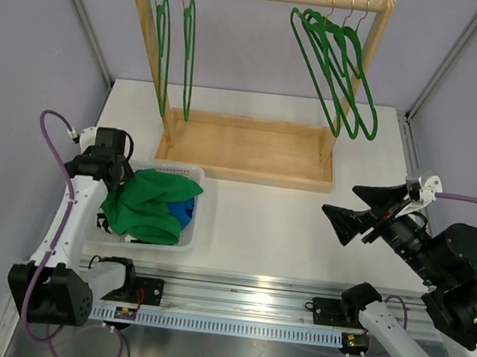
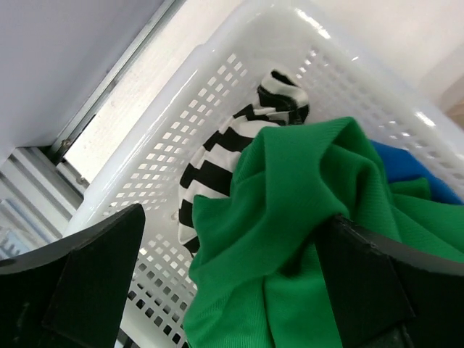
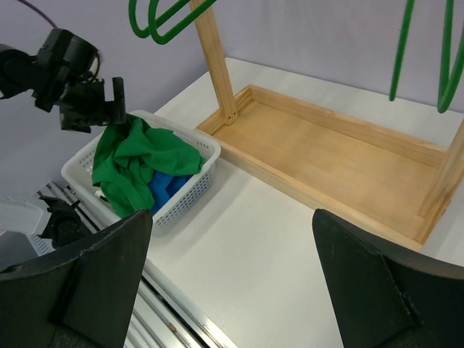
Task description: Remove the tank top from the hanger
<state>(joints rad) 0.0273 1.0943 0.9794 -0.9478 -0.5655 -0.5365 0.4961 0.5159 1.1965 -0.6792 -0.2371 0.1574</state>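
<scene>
The green tank top [image 1: 145, 202] lies crumpled in the white basket [image 1: 191, 229], free of any hanger. It also shows in the left wrist view [image 2: 304, 217] and the right wrist view [image 3: 138, 163]. My left gripper [image 1: 123, 174] hangs over the basket's back left corner. In its own view the left gripper [image 2: 232, 239] is open, with green cloth between the jaws and touching the right finger. My right gripper [image 1: 339, 201] is open and empty above the bare table at the right, as its own view [image 3: 232, 217] shows. Empty green hangers [image 1: 337, 69] hang on the rack.
A wooden rack [image 1: 246, 149] stands at the back with two more green hangers [image 1: 175, 51] on its left. The basket [image 2: 210, 87] also holds a black-and-white striped garment [image 2: 217, 152] and a blue one [image 2: 399, 163]. A metal rail runs along the near edge.
</scene>
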